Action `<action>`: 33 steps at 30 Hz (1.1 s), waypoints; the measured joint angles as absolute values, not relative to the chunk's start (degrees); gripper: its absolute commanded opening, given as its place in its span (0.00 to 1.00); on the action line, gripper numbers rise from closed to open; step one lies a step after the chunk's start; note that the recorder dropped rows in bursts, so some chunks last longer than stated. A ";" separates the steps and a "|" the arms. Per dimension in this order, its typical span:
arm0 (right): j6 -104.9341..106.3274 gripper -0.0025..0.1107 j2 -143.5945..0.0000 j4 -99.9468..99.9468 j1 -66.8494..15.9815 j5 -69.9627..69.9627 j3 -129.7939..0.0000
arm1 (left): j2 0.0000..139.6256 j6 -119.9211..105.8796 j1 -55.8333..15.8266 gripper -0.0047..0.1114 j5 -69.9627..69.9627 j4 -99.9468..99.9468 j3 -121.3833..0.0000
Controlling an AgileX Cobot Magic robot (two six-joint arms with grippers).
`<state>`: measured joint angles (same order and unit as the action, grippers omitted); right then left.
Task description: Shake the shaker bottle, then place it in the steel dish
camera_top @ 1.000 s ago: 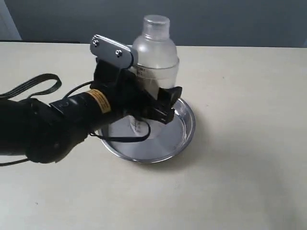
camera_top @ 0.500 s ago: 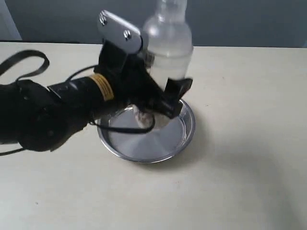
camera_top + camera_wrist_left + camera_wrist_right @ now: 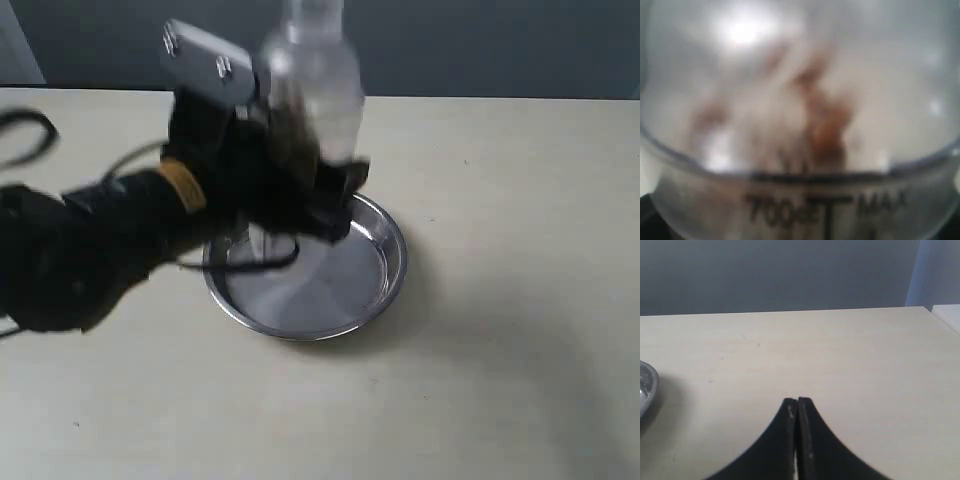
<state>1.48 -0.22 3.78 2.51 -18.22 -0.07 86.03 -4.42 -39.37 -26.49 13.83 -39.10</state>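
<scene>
The shaker bottle (image 3: 312,75), frosted and clear, is held upright in the air above the steel dish (image 3: 392,262), blurred by motion. My left gripper (image 3: 318,195) is shut on its lower body, reaching in from the left. The bottle (image 3: 800,90) fills the left wrist view, with brown pellets (image 3: 829,131) flung up inside above the printed scale. The dish lies flat on the table with nothing in it. My right gripper (image 3: 797,401) is shut on nothing, low over bare table, with the rim of the dish (image 3: 647,384) at the edge of its view.
The pale table (image 3: 500,380) stretches around the dish on all sides. A dark wall (image 3: 480,40) runs behind the far edge. Black cables (image 3: 25,135) trail from the left arm.
The left arm shook the bottle in the air above the dish. The pellets inside are thrown about. The dish has stayed put.
</scene>
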 measured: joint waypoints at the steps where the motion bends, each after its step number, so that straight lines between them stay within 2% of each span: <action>1: 1.48 0.02 -0.22 3.78 2.51 -18.22 -0.07 | 86.96 -2.73 -39.51 0.04 -26.91 12.93 -37.72; 9: 1.48 0.02 -0.22 3.78 2.51 -18.22 -0.07 | 83.27 0.65 -40.18 0.04 -45.61 4.51 -39.65; 21: 1.48 0.02 -0.22 3.78 2.51 -18.22 -0.07 | 84.43 -2.29 -40.18 0.04 -40.98 6.18 -39.77; 27: 1.48 0.02 -0.22 3.78 2.51 -18.22 -0.07 | 88.95 -4.79 -40.18 0.04 -42.84 11.24 -39.77; 33: 1.48 0.02 -0.22 3.78 2.51 -18.22 -0.07 | 96.23 -5.02 -40.18 0.04 -51.08 13.29 -39.77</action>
